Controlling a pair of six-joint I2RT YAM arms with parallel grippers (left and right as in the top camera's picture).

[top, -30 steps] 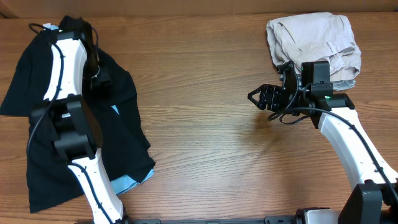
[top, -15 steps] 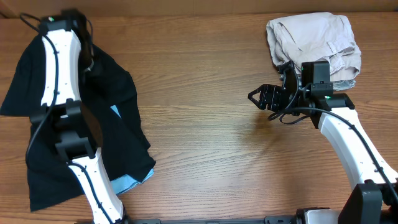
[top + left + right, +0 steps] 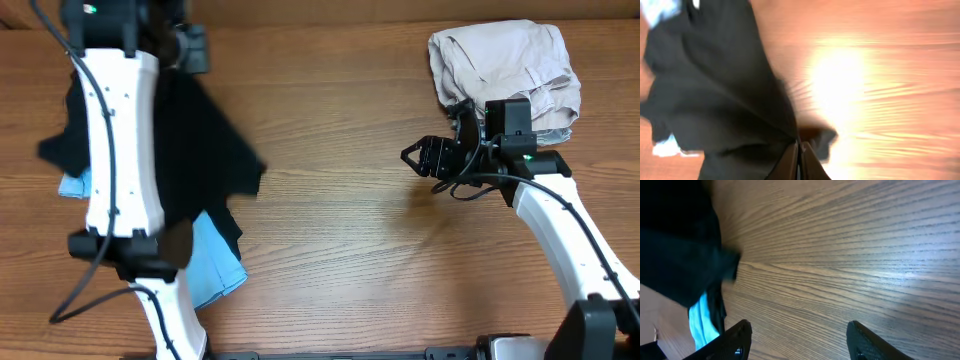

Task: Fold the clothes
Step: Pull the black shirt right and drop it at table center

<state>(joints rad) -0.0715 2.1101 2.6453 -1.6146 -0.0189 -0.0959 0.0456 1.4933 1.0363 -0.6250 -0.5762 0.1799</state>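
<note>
black fabric is pinched between the pressed-together fingers of the left hand [image 3: 799, 159], at the far left of the table [image 3: 340, 250]. the black top [image 3: 205, 150] hangs from that pinch in a loose drape, its lower part trailing over a light blue t-shirt [image 3: 218, 268]. the right hand [image 3: 416, 157] is spread wide and empty, well apart, near a beige pile [image 3: 505, 60]. done well, the lift probably needs to free the top fully, then lay it flat on bare wood before any fold.
</note>
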